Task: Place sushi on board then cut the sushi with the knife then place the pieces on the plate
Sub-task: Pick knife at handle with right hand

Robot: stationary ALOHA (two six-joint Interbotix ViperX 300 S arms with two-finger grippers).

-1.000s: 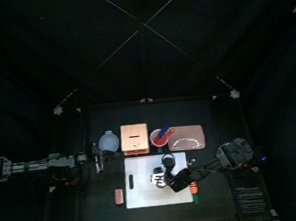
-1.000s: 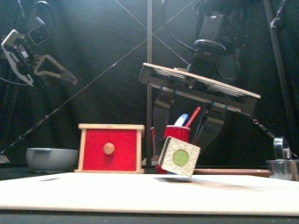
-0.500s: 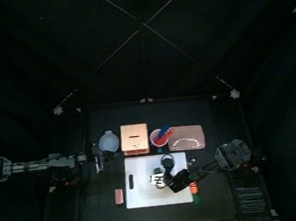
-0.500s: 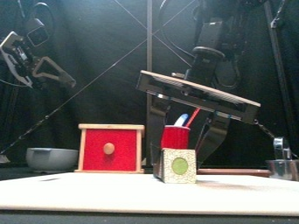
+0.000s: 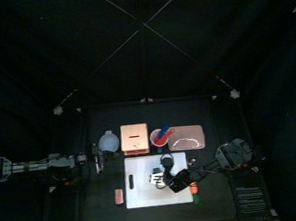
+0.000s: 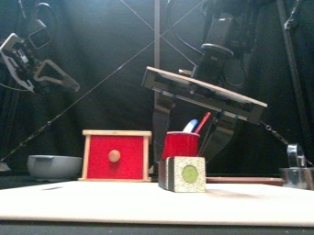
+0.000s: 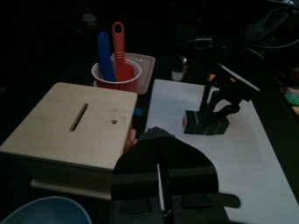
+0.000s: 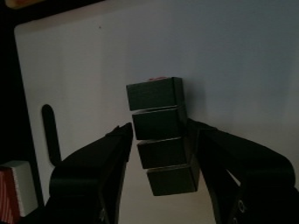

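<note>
Since the sushi roll (image 8: 156, 93) already lies on the white cutting board (image 8: 257, 105), all four dark blocks in one row, I'd judge the first step as good as done. The right gripper (image 8: 162, 131) hangs over the roll with its fingers apart, one on each side of the blocks and gripping nothing; from the front it seems a little above them. The left gripper (image 7: 158, 149) rests off the board at about 10 o'clock, its fingers together and empty.

Cutting comes next, and that calls for a knife. The red cup (image 7: 121, 74) stands at 12 o'clock from the board with the blue knife (image 7: 103, 54) and the red knife (image 7: 118, 42) upright in it. One gripper would need to draw a knife out by its handle, clear of the wooden box (image 6: 117, 156) at 11 o'clock. The pink tray (image 5: 183, 135) waits at 1 o'clock for the pieces.
</note>
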